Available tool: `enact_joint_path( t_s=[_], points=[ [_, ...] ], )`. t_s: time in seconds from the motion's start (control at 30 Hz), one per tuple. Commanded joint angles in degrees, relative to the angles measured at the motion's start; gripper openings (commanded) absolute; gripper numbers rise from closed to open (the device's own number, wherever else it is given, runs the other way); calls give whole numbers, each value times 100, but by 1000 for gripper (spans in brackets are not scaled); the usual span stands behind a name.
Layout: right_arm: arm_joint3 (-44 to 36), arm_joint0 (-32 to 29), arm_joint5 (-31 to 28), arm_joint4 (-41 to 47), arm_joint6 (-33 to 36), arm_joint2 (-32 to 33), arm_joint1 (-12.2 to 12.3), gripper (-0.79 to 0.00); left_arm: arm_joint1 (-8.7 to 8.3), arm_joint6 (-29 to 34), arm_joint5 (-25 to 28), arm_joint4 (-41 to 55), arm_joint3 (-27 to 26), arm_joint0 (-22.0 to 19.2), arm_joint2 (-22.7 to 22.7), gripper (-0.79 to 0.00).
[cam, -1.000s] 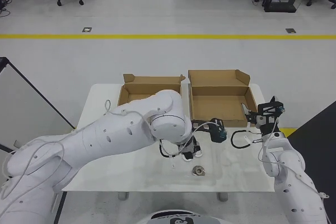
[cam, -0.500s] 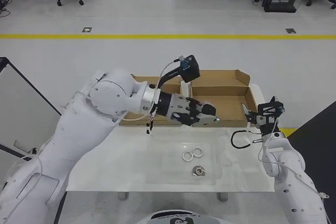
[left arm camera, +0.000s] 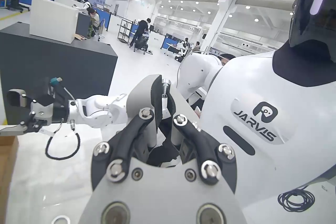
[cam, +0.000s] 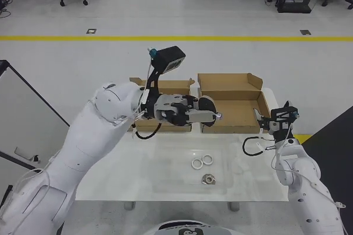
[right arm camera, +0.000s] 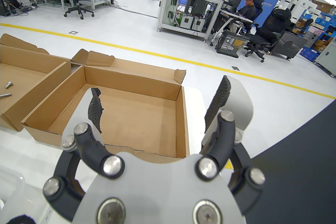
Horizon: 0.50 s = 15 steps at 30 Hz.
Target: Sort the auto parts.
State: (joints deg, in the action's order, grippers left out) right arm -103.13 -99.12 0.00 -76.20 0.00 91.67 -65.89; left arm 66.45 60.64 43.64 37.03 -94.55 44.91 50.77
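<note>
My left gripper [cam: 212, 116] is raised over the near edge of the two cardboard boxes, at the gap between them. It is shut on a silver threaded bolt [left arm camera: 164, 89], and the left gripper [left arm camera: 162, 93] points back towards my body. The left box [cam: 142, 93] holds two bolts [right arm camera: 8, 84]. The right box [cam: 229, 104] looks empty. My right gripper [cam: 265, 121] is open beside that box's right wall, with nothing between the fingers [right arm camera: 95, 104]. Two white rings [cam: 201, 161] and a round metal part [cam: 208, 179] lie mid-table.
The white table [cam: 135, 176] ends just past the boxes, and both boxes have raised flaps at the back. A dark panel [cam: 341, 147] stands off the table's right side. A black cable loop [cam: 252, 148] hangs by the right arm.
The left arm has lifted from low over the rings and swung up to the boxes with the bolt in its gripper. The right arm has kept still.
</note>
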Motion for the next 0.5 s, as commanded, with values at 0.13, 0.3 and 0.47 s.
enact_joint_path(
  t_s=[0.13, 0.3, 0.47],
  points=[
    [0, 0, 0, 0, 0, 0, 0, 0, 14, -301, -36, 66, -133, 117, 37, -785],
    [0, 0, 0, 0, 0, 0, 0, 0, 95, -661, 232, 814, -300, 296, -4, -785],
    [0, 0, 0, 0, 0, 0, 0, 0, 201, -491, 426, 1727, -242, 309, -163, -785]
  ],
)
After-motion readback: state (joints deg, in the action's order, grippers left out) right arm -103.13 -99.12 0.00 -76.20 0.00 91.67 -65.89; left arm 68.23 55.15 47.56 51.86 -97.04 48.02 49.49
